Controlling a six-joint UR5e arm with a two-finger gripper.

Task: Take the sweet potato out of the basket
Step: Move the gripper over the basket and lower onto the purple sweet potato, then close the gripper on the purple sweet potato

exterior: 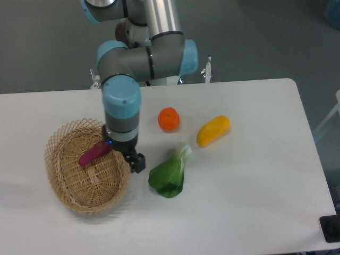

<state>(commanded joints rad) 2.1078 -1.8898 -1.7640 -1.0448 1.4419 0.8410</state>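
Sweet potato (94, 152) lies inside the basket (64, 195). Pincer (129, 158) hovers over the right rim; it's open, holding nothing.

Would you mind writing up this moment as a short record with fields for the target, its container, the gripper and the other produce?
target: sweet potato, reddish-purple, lying in the basket
container: basket, oval wicker, on the table's left side
gripper: gripper over the basket's right rim, beside the sweet potato; fingers open
other produce: orange, yellow vegetable, leafy green, all on the table outside the basket
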